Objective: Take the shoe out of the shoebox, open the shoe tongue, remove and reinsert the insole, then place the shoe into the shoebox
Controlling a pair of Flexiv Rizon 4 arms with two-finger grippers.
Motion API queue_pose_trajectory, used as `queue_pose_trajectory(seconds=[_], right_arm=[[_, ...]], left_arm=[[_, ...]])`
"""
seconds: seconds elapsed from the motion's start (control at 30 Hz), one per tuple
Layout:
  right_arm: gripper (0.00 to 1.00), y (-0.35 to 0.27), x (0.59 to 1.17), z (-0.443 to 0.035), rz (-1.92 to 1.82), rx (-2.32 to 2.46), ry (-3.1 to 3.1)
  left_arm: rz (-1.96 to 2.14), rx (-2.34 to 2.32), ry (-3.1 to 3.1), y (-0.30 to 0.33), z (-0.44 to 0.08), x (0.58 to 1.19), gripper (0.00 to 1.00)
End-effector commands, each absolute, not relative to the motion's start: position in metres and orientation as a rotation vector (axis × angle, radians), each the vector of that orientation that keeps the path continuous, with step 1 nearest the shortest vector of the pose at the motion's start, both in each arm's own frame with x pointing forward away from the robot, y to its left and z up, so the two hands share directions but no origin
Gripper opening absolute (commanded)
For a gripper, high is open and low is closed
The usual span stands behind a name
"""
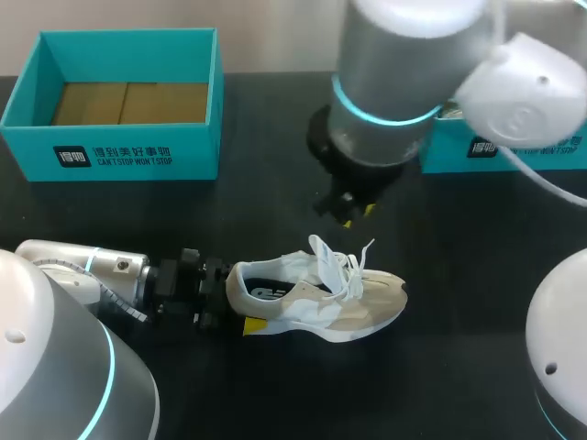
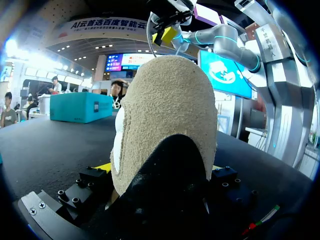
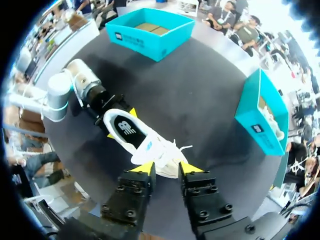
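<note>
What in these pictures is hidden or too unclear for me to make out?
- Head view: the right arm covers most of the second teal box; its contents are hidden there.
- Left wrist view: the heel of the shoe fills it, hiding its tongue and insole.
- Right wrist view: the insole is too small to tell whether it sits flat.

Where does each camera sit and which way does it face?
Head view: above and behind the table, looking down; both arms show, left gripper holding the shoe by its heel, right gripper hovering above.
Left wrist view: on the left wrist, facing along its fingers at the gripped heel; right gripper beyond.
Right wrist view: on the right wrist, looking down past its open tips onto the shoe.
Shared: head and right wrist views both show two teal shoeboxes.
</note>
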State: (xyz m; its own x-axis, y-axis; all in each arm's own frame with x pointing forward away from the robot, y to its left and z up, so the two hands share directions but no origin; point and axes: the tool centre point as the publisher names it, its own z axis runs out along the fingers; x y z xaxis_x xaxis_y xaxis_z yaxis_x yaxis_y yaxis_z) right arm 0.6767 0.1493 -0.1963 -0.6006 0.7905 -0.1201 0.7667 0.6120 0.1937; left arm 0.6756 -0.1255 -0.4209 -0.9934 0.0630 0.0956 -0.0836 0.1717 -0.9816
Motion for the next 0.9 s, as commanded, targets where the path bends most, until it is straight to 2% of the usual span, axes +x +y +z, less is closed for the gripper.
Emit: queue_pose_trajectory(seconds=[0.03,0.43,0.87,0.9], right_arm=[[0.0,0.174,0.68,-0.197,-0.099,1.16,2.492],[0.0,0.212,0.666,-0.19,0.015,0.7,2.828],[0.0,0.212,0.666,-0.19,0.015,0.7,2.828],[0.0,0.222,0.664,-0.191,0.021,0.584,2.818]], left_arm=[[1.952,0.022,-2.316,-0.128,-0.425,0.676,0.0],[1.952,0.022,-2.316,-0.128,-0.425,0.676,0.0],[1.952,0.022,-2.316,-0.128,-0.425,0.676,0.0],[1.952,0.022,-2.316,-0.128,-0.425,0.676,0.0]])
